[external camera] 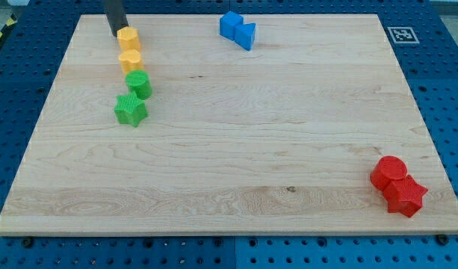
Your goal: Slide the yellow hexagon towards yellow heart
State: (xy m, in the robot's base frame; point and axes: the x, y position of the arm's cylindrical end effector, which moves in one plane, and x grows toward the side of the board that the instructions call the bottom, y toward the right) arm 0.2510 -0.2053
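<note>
The yellow hexagon [128, 37] lies near the view's top left of the wooden board [229, 149]. The yellow heart [130, 60] lies just below it, touching or nearly touching. My tip [116, 34] rests at the hexagon's upper left edge, in contact with it or very close. The rod rises out of the view's top.
A green cylinder [139, 84] sits just below the heart, and a green star [130, 110] below that. Two blue blocks [237, 29] lie together at the top middle. A red cylinder [389, 172] and a red star [405, 194] lie at the bottom right.
</note>
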